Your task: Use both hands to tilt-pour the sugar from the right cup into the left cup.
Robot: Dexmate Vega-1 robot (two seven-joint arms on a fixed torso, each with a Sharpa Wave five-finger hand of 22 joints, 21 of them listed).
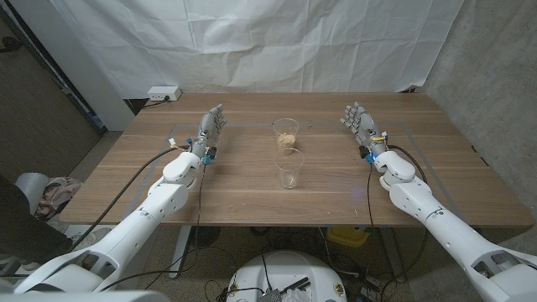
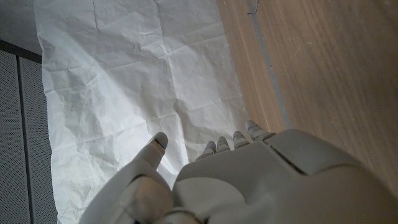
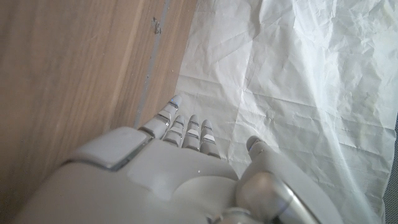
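Two cups [image 1: 288,155] stand midway between each empty, spread robot hand [image 1: 211,128]

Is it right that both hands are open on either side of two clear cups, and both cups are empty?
Not quite. The head view shows the left hand and right hand open on either side of two clear cups, but only the near cup looks empty; the far cup holds sugar.
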